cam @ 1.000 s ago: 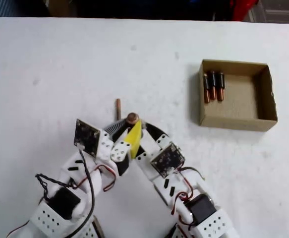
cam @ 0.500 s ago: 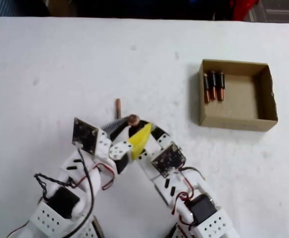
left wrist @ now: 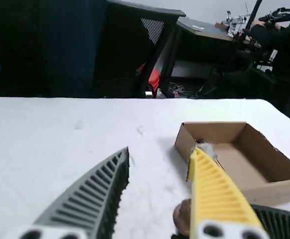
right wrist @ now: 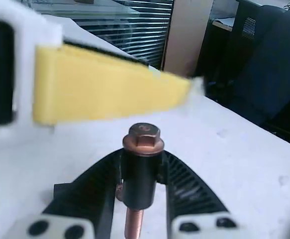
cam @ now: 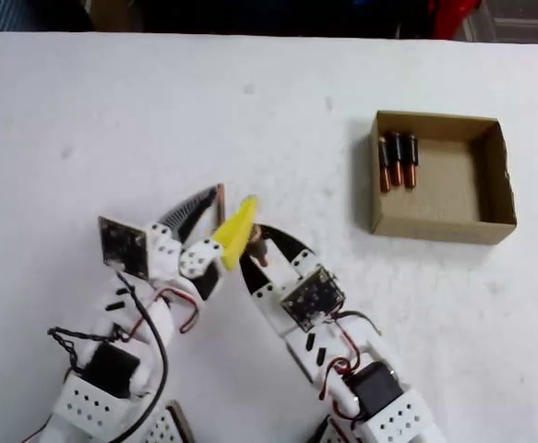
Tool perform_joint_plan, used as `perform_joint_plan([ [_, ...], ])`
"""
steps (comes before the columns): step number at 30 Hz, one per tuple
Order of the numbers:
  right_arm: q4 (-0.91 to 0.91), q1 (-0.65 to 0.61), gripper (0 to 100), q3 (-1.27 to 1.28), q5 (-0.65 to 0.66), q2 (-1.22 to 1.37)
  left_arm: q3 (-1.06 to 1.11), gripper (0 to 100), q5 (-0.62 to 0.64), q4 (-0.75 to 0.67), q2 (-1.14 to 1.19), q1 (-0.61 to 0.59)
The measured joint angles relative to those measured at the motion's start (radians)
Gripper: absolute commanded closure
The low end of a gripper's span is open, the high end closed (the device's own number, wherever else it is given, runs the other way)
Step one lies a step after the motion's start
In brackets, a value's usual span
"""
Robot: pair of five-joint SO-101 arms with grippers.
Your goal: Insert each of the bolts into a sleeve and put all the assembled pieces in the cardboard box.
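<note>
Your right pincer (cam: pixel 259 247) is closed on a black sleeve (right wrist: pixel 137 191), near the middle of the tabletop and toward its near edge. Its own wrist view shows the two black ribbed fingers pressing the sleeve from either side (right wrist: pixel 140 174). A copper bolt (right wrist: pixel 144 138) sits in that sleeve: the hexagonal flanged head rests on one end and the tip of the shank pokes out of the other. Your left pincer (cam: pixel 230 201) is just beside it on the left, spread wide with nothing between its fingers (left wrist: pixel 159 152). One finger is grey and ribbed (left wrist: pixel 97 196), the other yellow (left wrist: pixel 217 191). The yellow finger passes close by the held bolt's head, and you cannot tell from these views whether the two touch. A little farther from the near edge, a loose bolt (cam: pixel 221 193) lies flat on the white tabletop (cam: pixel 112 111). It is right at the tip of the grey finger and, seen from above, falls between the two spread fingers; whether the finger touches it cannot be told. Farther back and toward the right edge, well apart from both arms, stands the open cardboard box (cam: pixel 439 231). Three assembled pieces (cam: pixel 396 161) lie in it side by side, parallel, against the wall on its left side, each a dark sleeve with copper showing at the end. The left wrist view also looks across to that box (left wrist: pixel 264 186) beyond the yellow finger.
</note>
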Motion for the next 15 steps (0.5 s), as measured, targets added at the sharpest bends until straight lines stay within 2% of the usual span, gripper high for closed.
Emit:
perform_joint_plan([
  [5, 0.037, 0.000, 98.1, 0.000, 0.000, 0.000, -0.021, 79, 0.000, 0.017, 0.000, -0.060],
  [9, 0.037, 0.021, 98.1, 0.000, 0.000, 0.000, -0.110, 80, 0.000, 0.153, 0.000, -0.100],
  [14, 0.037, 0.080, 98.1, 0.000, 0.000, 0.000, -0.262, 98, 0.000, 0.396, 0.000, -0.170],
  [15, 0.037, 0.087, 98.1, 0.000, 0.000, 0.000, -0.292, 98, 0.000, 0.439, 0.000, -0.183],
])
